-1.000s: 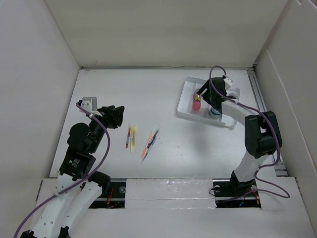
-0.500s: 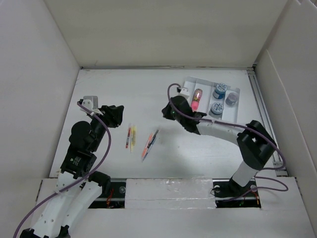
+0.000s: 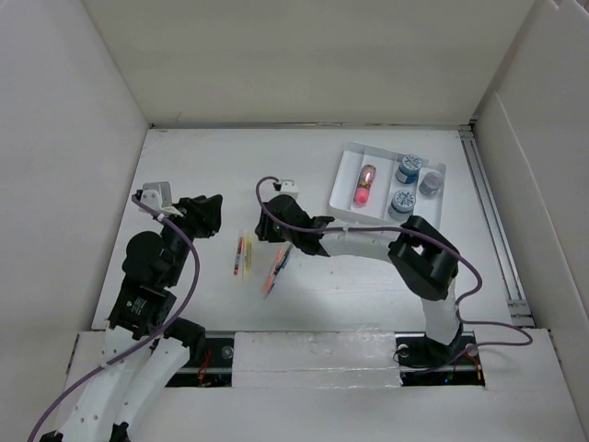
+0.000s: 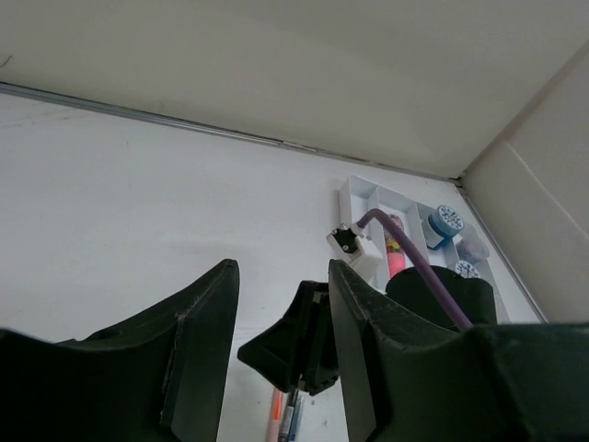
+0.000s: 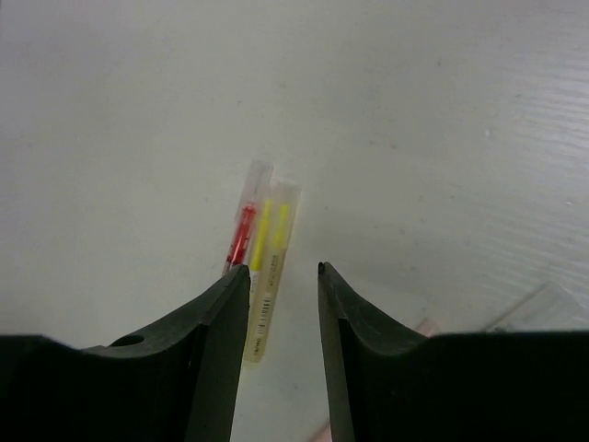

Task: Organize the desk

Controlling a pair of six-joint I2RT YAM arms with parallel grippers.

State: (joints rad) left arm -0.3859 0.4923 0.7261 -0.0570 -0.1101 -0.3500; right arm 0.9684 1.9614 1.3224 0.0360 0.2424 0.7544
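Observation:
The white desk holds a red pen and a yellow pen side by side, and an orange and a blue pen just right of them. My right gripper is open and empty, low over the desk between the two pen groups. In the right wrist view its jaws stand apart, with the red pen and yellow pen just ahead of the left finger. My left gripper is open and empty, raised left of the pens.
A white compartmented tray at the back right holds a pink highlighter, two blue jars and a grey item. Tall white walls border the desk. The left wrist view shows the right gripper close ahead.
My right arm has swung from the tray leftward across the desk to the pens. The pink highlighter now lies in the tray. My left arm has barely moved.

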